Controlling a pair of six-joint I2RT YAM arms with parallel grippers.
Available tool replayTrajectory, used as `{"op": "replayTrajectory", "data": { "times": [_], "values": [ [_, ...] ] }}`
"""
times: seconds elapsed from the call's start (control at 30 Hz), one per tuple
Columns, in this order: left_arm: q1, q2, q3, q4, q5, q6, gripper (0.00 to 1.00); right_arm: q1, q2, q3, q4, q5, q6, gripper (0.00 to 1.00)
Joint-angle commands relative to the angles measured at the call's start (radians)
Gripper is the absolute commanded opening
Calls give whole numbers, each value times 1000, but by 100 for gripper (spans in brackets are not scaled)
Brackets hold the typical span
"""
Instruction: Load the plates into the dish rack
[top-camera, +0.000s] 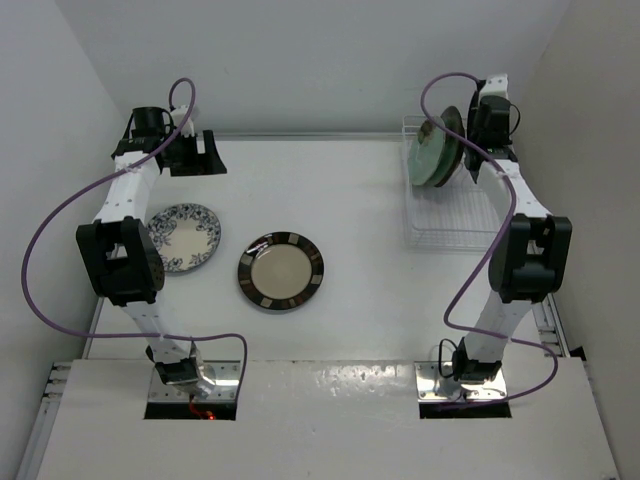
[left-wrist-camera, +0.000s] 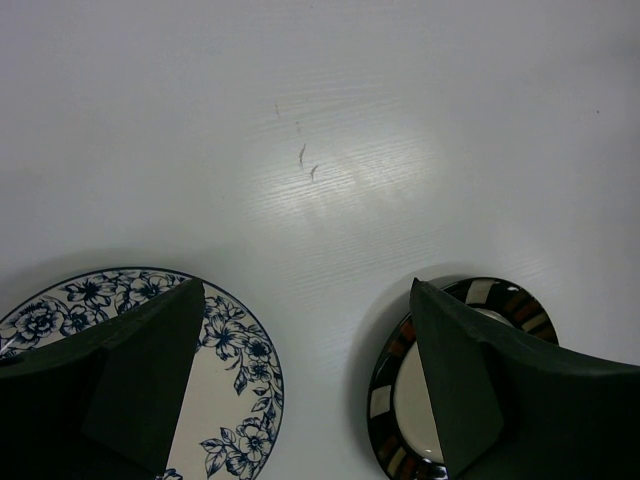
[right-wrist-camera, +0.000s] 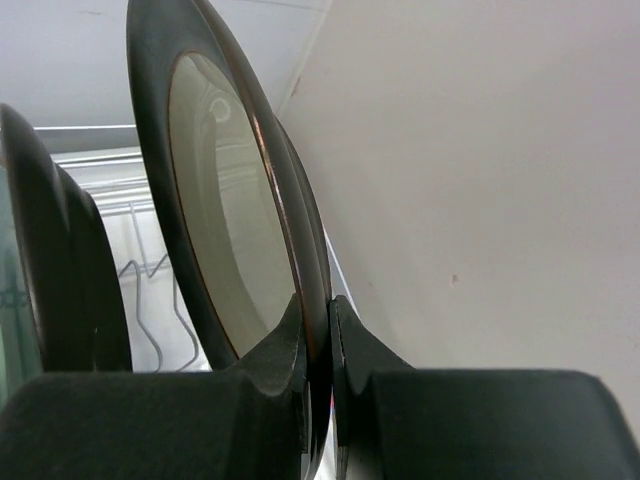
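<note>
Right gripper: pinches cream plate upright.
Beside it: green plate in dish rack.
Left gripper: wide open; blue plate, striped plate nearby.

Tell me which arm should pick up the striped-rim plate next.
Left. The left gripper is open and empty, and the striped-rim plate lies nearer its side of the table. The right gripper is shut on a cream plate at the dish rack.
</note>
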Motion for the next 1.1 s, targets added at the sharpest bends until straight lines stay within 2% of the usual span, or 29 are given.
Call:
{"op": "replayTrajectory", "data": {
  "times": [0.0, 0.23, 0.63, 1.07],
  "values": [
    [-4, -47, -1, 14, 1, 13, 88, -3, -44, 54, 145, 33, 92, 0],
    [-4, -47, -1, 14, 1, 13, 88, -3, -62, 2, 131, 13, 192, 0],
    [-4, -47, -10, 14, 1, 13, 88, 11, -108, 60, 211, 38, 61, 0],
    [-4, -37, -10, 14, 1, 13, 88, 26, -142, 29, 201, 25, 103, 0]
  ]
}}
